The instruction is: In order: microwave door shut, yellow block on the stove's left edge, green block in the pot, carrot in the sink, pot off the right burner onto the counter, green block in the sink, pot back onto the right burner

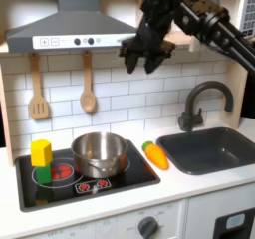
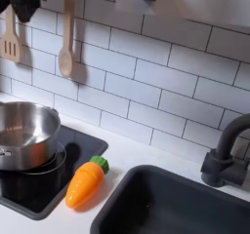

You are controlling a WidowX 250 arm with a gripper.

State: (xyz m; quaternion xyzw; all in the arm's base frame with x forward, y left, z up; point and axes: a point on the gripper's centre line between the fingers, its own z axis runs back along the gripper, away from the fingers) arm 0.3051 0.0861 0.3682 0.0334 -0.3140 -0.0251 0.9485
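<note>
— Yellow block [image 1: 41, 150] sits on the green block [image 1: 42, 171], left of the pot [image 1: 99, 153].
— Gripper [image 1: 146, 56] hangs high above the pot, fingers apart, empty. A crooked grab might knock both blocks over.

White brick-tile wall [image 1: 120, 89] behind the counter. Wooden slotted spatula [image 1: 38, 92] and wooden spoon [image 1: 88, 87] hang side by side on it. Grey range hood [image 1: 75, 24] above. Dark faucet [image 1: 199, 102] stands near the wall.
</note>
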